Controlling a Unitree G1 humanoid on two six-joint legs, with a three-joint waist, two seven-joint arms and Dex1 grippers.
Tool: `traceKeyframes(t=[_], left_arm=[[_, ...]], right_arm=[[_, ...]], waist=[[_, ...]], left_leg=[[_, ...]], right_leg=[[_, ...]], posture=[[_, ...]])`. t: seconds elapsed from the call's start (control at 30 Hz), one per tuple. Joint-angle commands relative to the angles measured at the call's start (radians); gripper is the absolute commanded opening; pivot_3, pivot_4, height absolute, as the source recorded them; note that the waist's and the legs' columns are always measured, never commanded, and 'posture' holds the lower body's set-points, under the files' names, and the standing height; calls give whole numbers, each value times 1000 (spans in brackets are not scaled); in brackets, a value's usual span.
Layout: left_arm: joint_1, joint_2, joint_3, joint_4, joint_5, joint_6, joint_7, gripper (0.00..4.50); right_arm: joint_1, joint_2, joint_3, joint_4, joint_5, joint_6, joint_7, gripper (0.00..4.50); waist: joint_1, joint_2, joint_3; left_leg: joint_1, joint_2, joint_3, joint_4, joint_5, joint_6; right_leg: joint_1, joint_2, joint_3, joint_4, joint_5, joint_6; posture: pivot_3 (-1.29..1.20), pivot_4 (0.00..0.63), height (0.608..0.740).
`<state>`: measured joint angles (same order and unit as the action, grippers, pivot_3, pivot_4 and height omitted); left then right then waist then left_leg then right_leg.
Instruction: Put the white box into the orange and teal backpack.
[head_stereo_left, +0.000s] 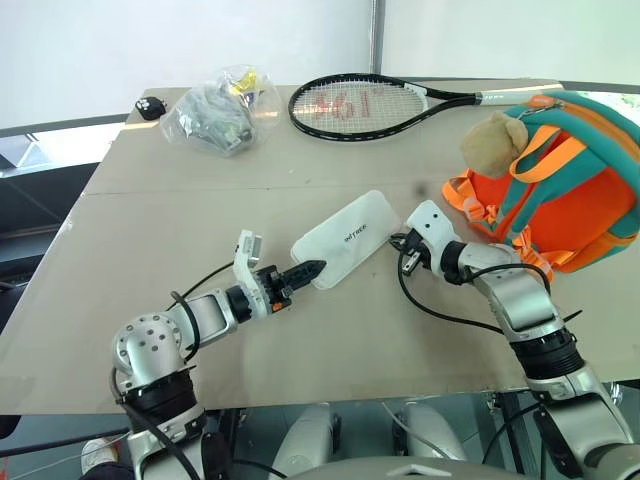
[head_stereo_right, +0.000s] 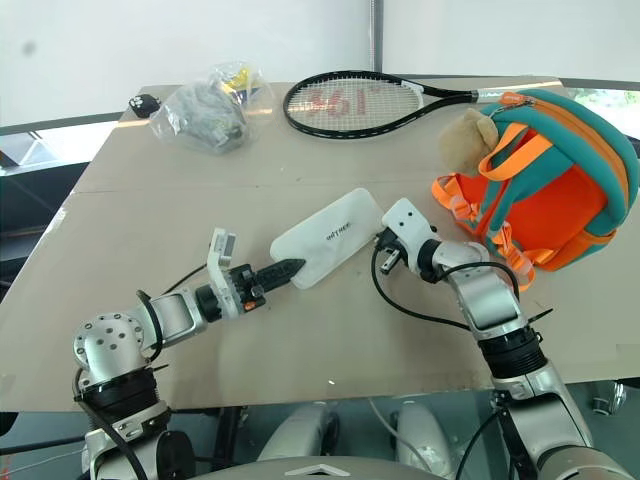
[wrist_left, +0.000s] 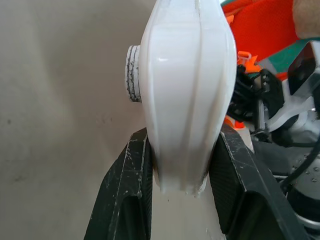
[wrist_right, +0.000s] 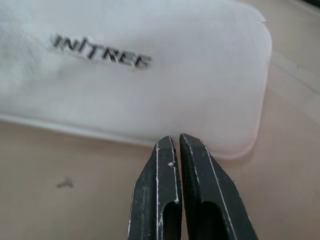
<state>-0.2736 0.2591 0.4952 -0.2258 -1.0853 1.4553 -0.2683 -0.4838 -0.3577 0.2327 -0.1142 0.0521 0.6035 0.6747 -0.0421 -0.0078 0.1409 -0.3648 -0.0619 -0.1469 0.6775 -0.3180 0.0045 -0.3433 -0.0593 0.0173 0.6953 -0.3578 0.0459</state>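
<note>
The white box (head_stereo_left: 346, 240) says "UNITREE" in small dark letters. It is flat with round corners, near the orange and teal backpack (head_stereo_left: 575, 190). The left gripper (head_stereo_left: 312, 268) pinches its end. The right gripper (wrist_right: 177, 141) is closed, holding nothing.

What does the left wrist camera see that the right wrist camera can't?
The left wrist view shows the white box end-on, pinched between the left gripper fingers, with a bit of the orange and teal backpack behind. The right wrist view shows the box's flat lid with its dark lettering, and the right gripper shut, fingertips at the box's edge. Both show the white box and the table.
</note>
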Motion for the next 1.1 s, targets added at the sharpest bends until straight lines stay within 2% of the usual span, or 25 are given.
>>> traceKeyframes(t=[0.03,0.5,0.6,0.73,0.87,1.1], left_arm=[[-13,-12,-36,-2,24,-42,38,980],[-26,-41,-101,33,33,-152,56,978],[-1,-23,-91,34,30,-157,54,978],[71,-7,-54,-6,-46,-137,53,978],[137,44,-31,-26,-139,-113,39,977],[216,186,-43,-13,-280,-75,-36,976]], right_arm=[[-8,-9,13,-35,12,-3,16,0],[12,-27,19,-62,24,5,26,0],[21,-34,15,-79,26,12,22,0],[2,-62,3,-81,11,-5,16,0],[-76,-83,-13,0,-28,-24,-25,0],[-186,-89,9,215,-85,-150,-40,0]], waist=[[2,0,0],[5,0,0],[4,0,0],[-2,0,0],[-2,0,0],[2,0,1]], left_leg=[[0,0,0,0,0,0],[0,0,1,0,0,0],[0,0,1,-1,0,0],[1,0,2,-4,0,0],[2,1,2,-7,0,0],[2,1,2,-8,0,0]], right_leg=[[0,0,0,0,0,0],[1,-1,0,-1,0,0],[1,-1,0,-2,0,0],[0,-1,2,-2,0,0],[-1,0,3,-2,0,0],[-2,0,3,-4,0,0]], posture=[[0,150,740],[0,150,740],[0,150,740],[0,150,740],[0,150,740],[0,150,740]])
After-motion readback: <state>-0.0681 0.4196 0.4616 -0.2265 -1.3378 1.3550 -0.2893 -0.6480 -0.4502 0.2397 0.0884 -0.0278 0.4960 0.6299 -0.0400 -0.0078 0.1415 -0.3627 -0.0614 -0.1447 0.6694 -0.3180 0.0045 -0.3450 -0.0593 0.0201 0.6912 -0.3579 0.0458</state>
